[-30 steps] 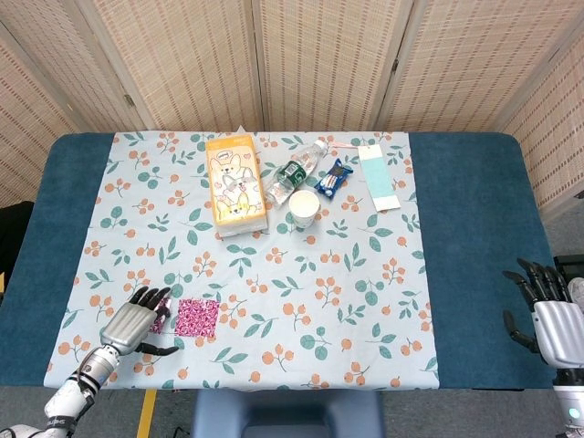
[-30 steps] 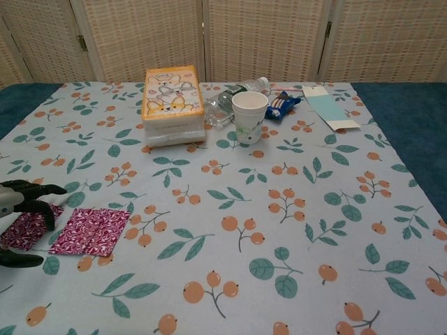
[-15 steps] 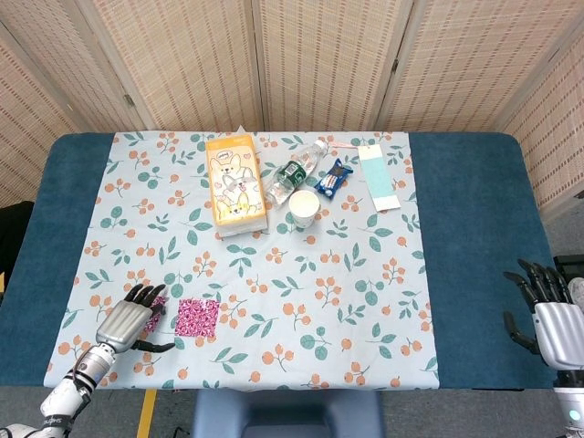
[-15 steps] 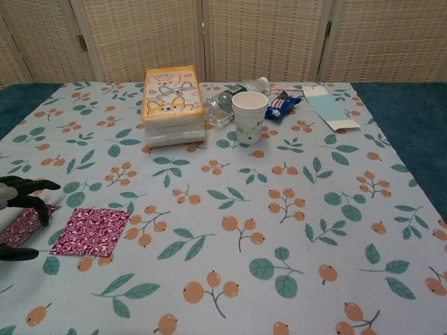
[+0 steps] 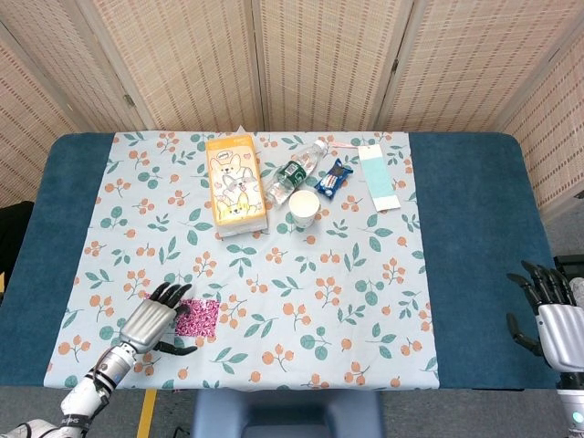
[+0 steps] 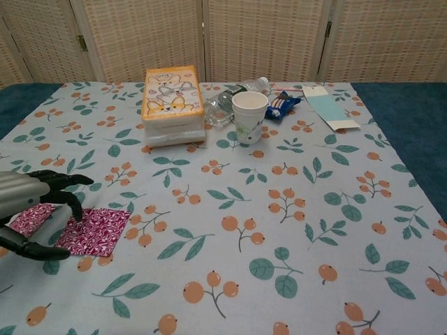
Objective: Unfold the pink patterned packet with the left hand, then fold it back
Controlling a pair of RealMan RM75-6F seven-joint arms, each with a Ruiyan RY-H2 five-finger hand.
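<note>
Right, pink patterned packet lies flat on the floral cloth, near the table's front edge toward the front-left corner. Looks like two separate pieces: one pink panel shows right of my fingers, another bit left of them in chest view.

Other stuff sits well apart, along the far edge: orange tissue box, clear bottle lying on its side, paper cup upright just in front of the bottle, blue snack wrapper beside it, pale teal card further right. Nothing sits btwn those and the packet, only bare cloth w/ leaf and berry print.

My left hand hangs over the packet's left part, fingers spread and arched, tips pointing down at the pink sheet, thumb stretched out along the near side. Nothing gripped in it that I can see; can't tell if fingertips actually touch the packet. In head view the hand covers the packet's left edge.

My right hand is by the table's front-right corner, off the cloth, fingers apart and pointing forward, holding nothing, far from the packet.
</note>
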